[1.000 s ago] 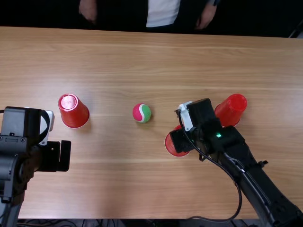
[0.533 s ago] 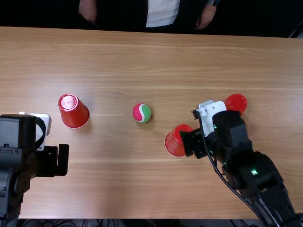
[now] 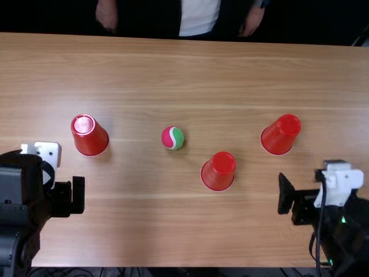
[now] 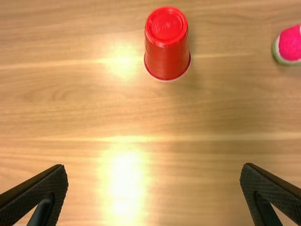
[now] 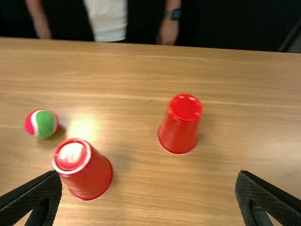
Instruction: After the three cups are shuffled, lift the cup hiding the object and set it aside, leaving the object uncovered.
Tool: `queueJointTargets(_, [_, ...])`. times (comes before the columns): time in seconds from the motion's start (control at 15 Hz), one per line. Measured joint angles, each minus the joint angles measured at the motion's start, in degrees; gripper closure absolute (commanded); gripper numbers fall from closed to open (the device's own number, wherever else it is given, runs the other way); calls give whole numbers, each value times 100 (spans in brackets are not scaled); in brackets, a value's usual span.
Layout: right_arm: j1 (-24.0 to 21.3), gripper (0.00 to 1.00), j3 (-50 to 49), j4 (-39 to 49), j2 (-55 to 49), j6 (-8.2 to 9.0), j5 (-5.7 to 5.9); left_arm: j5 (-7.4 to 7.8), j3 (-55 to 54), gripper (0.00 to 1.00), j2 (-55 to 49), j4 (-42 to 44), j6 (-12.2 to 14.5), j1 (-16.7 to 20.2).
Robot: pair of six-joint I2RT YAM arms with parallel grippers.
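1. Your left gripper [image 4: 151, 172] hangs at the table's [image 3: 190, 75] 8 o'clock corner, jaws wide apart
2. Your right gripper [image 5: 146, 176] hangs at the 4 o'clock corner, jaws likewise wide
3. The ball [image 3: 172, 138] lies uncovered near the table's centre
4. Red cups stand mouth down: left cup [image 3: 89, 135] at the ball's 9 o'clock, right cup [image 3: 280, 134] at 3, middle cup [image 3: 218, 171] near it at 4

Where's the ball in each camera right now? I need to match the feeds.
Top view: the ball lies uncovered mid-table, between the left cup and the middle cup.
Left wrist view: ball cut off at the frame edge, apart from the left cup.
Right wrist view: ball just beyond the middle cup.
Shared landmarks: left cup for top and left wrist; middle cup for top and right wrist.
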Motion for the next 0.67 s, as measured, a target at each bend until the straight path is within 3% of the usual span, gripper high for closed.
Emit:
queueJointTargets(0.53, [-74, 0, -1532, -387, -1681, 2, 2, -4, -2015, 0, -1856, 468, -4, 2])
queueJointTargets(0.67, [-74, 0, -1993, -372, -2514, 0, 0, -24, -2677, 0, -2540, 1005, -7, 2])
